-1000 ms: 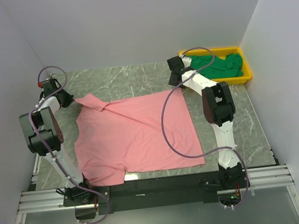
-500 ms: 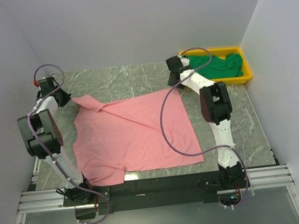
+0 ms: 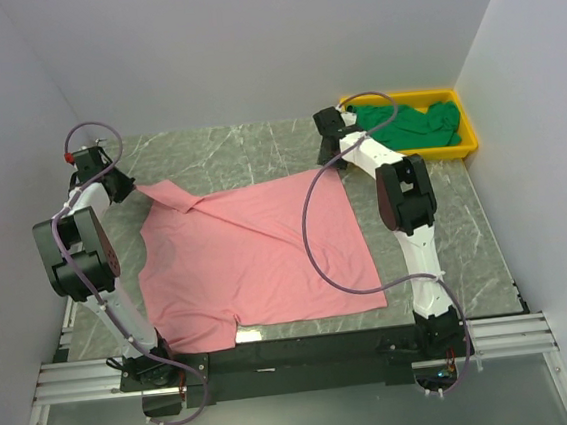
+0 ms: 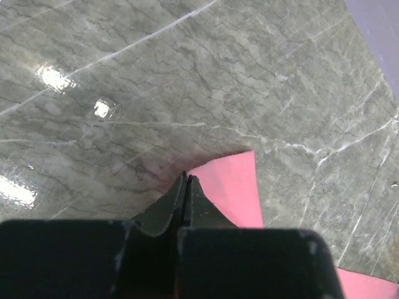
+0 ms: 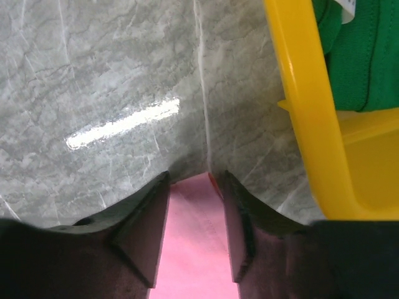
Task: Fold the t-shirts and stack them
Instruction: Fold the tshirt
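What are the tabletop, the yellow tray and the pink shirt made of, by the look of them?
The table looks like polished grey stone or a printed imitation: white veins, bright glare spots. The tray is likely smooth plastic: uniform glossy yellow. The pink shirt is soft matte cloth, lying spread out and lightly creased.

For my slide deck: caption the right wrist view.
Open right pincer straddles the edge of the pink t-shirt, beside the yellow tray holding the green t-shirt.

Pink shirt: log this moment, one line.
pink shirt spread unfolded | left gripper shut on corner | right gripper open astride corner | green shirt in tray
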Robot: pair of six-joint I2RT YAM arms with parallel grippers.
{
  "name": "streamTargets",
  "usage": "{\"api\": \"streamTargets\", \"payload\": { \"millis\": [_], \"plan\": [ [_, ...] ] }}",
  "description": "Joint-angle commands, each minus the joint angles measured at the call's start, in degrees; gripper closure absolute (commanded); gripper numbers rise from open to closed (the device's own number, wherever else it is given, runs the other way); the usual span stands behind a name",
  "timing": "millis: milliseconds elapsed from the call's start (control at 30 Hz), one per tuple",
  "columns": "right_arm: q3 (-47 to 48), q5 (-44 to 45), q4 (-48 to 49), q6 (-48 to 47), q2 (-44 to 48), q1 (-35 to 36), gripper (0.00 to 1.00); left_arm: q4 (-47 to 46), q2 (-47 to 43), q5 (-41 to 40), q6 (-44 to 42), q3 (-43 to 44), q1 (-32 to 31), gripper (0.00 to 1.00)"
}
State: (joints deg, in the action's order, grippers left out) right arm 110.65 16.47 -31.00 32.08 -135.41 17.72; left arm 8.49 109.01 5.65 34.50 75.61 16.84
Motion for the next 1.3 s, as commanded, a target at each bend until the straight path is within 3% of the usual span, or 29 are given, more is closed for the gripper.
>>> {"api": "streamTargets", "payload": {
  "millis": [0, 167, 433, 833, 1267],
  "plan": [
    [-0.61, -0.74, -1.60, 0.97, -0.11, -0.05, 0.55, -0.84, -1.70, 1.03, -0.93, 1.73, 0.21, 0.99],
    [0.09, -0.03, -1.78, 0.36, 0.06, -0.14, 0.67, -0.93, -1.52, 1.82, -0.84, 1.99, 0.21, 0.99],
    [1.24, 1.63, -1.96, -1.31, 1.55, -1.54, 1.00, -2.34, 0.67, 7.00, 1.09, 4.80, 0.21, 0.99],
    [-6.59, 3.57, 2.61, -3.07, 9.90, -4.97, 1.00, -1.11, 4.80, 10.26, 3.29, 14.90, -2.34, 0.99],
    [-14.93, 3.30, 7.62, -5.62, 17.29, -5.85, 1.00, 3.46, 2.09, 6.67, 3.20, 15.53, -3.57, 0.99]
  ]
}}
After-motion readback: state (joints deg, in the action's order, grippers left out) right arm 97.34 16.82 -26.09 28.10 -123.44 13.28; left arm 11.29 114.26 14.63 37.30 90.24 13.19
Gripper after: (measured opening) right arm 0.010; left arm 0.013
